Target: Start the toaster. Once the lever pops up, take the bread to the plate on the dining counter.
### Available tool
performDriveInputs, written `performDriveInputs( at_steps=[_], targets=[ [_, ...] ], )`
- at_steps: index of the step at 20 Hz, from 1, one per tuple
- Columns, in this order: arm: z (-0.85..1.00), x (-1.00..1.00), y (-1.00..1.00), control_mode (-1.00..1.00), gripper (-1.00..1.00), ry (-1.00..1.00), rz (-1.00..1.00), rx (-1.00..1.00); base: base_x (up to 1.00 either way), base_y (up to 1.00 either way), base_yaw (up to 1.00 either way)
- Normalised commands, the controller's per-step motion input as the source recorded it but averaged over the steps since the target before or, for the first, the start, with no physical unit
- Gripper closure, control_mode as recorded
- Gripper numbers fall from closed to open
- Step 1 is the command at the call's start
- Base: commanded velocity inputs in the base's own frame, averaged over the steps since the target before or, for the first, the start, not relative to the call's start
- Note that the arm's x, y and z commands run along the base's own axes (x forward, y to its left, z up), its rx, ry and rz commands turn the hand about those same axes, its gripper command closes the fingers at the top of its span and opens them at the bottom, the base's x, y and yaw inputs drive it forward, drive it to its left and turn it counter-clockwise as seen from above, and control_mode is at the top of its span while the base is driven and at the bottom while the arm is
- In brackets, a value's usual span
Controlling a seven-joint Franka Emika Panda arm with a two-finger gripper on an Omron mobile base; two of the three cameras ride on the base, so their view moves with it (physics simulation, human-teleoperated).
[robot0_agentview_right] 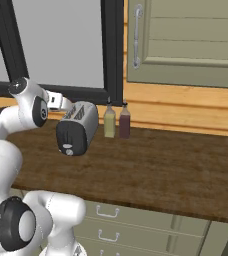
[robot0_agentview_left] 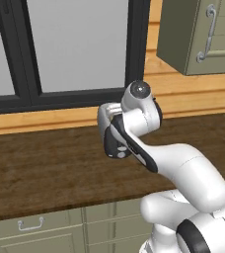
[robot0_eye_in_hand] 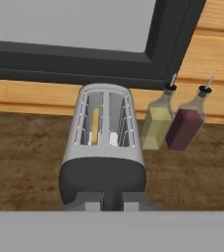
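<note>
The chrome toaster (robot0_eye_in_hand: 104,147) stands on the dark wood worktop (robot0_agentview_right: 161,165) below the window; its black end face (robot0_agentview_right: 69,141) with a pale knob faces the robot. One tan slice of bread (robot0_eye_in_hand: 95,125) sits low in the left slot. My gripper (robot0_eye_in_hand: 112,202) is up and back from the end face, its two tips a small gap apart and nothing clearly held. The lever is hidden behind the fingertips. In the right base view the gripper (robot0_agentview_right: 63,106) hovers at the toaster's upper left. The plate and the dining counter are out of view.
Two bottles stand just right of the toaster against the wooden back wall: a yellowish one (robot0_eye_in_hand: 155,125) and a dark red one (robot0_eye_in_hand: 185,127). A black window frame (robot0_agentview_right: 113,50) rises behind. A wall cabinet (robot0_agentview_right: 186,40) hangs at the upper right. Olive drawers (robot0_agentview_right: 136,220) sit below the worktop.
</note>
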Motion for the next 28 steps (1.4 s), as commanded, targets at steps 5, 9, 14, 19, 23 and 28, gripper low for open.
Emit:
performDriveInputs(
  at_steps=[5,9,14,19,23,28],
  targets=[
    [0.06,0.01,-0.01,-1.00,-1.00,-0.04,0.01,0.00,0.00,0.00,0.00],
    [0.00,0.00,0.00,-1.00,-1.00,0.00,0.00,0.00,0.00,0.00,0.00],
    [0.00,0.00,0.00,-1.00,-1.00,0.00,0.00,0.00,0.00,0.00,0.00],
    [0.00,0.00,0.00,-1.00,-1.00,0.00,0.00,0.00,0.00,0.00,0.00],
    [0.00,0.00,0.00,-1.00,-1.00,0.00,0.00,0.00,0.00,0.00,0.00],
    [0.00,0.00,0.00,-1.00,-1.00,0.00,0.00,0.00,0.00,0.00,0.00]
  ],
)
